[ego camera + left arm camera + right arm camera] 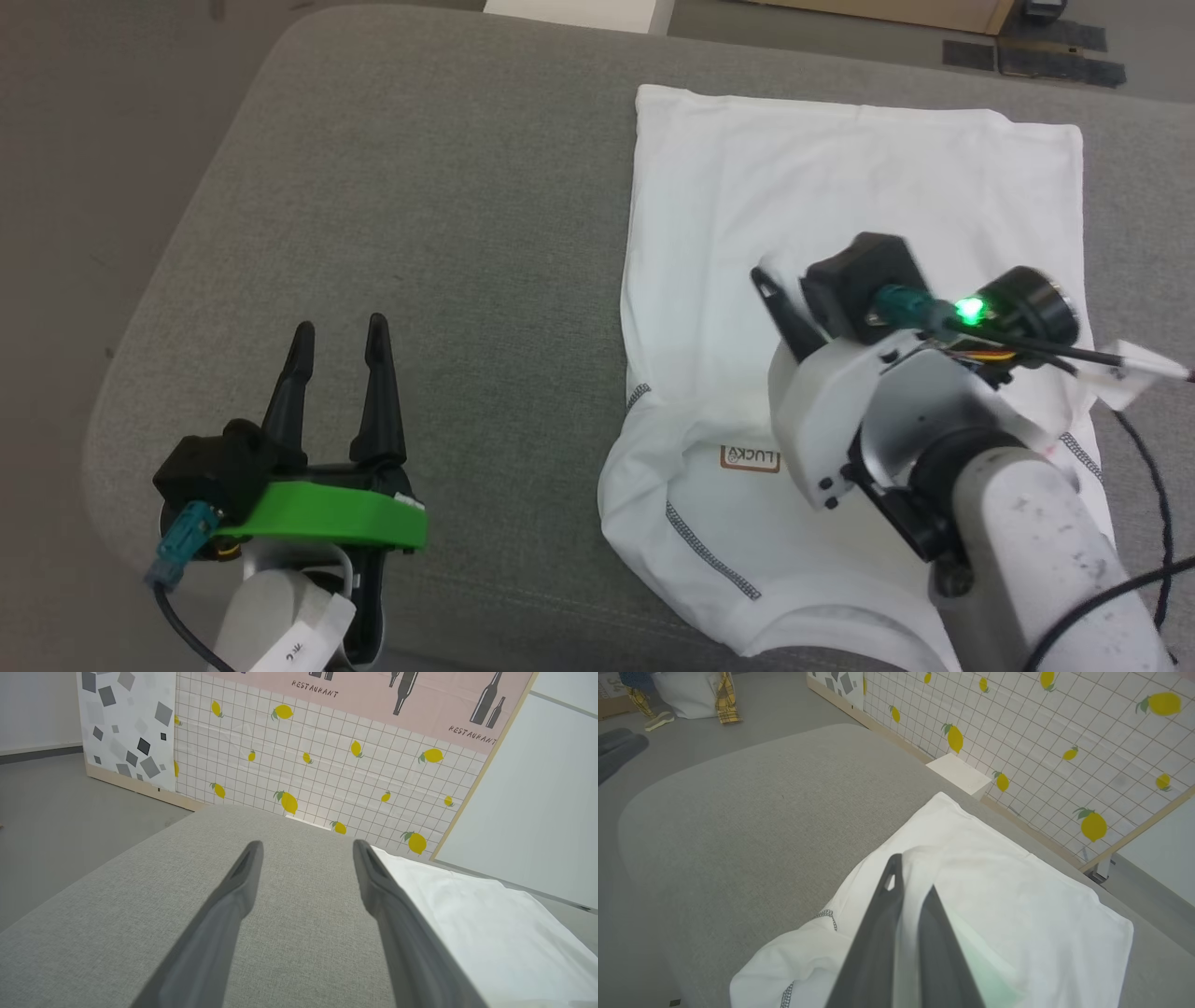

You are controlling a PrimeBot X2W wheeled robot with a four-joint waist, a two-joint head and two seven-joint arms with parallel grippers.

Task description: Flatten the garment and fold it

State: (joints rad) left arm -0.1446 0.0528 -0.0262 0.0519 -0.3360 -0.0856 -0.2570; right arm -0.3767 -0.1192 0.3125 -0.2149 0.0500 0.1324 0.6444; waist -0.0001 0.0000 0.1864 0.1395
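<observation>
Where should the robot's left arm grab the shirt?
Probably the puffy fold at the near left edge of the shirt. It stands up off the cushion, while the far part lies flat with nothing to pinch. The left gripper could slide in low from the left, open jaws across the fold.

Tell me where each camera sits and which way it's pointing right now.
Head view: above, looking down at the garment on the grey cushion; both arms show, left fingers open, right fingers shut.
Left wrist view: low over the cushion, facing the lemon wall along its open fingers.
Right wrist view: over the garment, facing the same wall, fingers pinching cloth.
Both wrist views share the lemon wall.
</observation>
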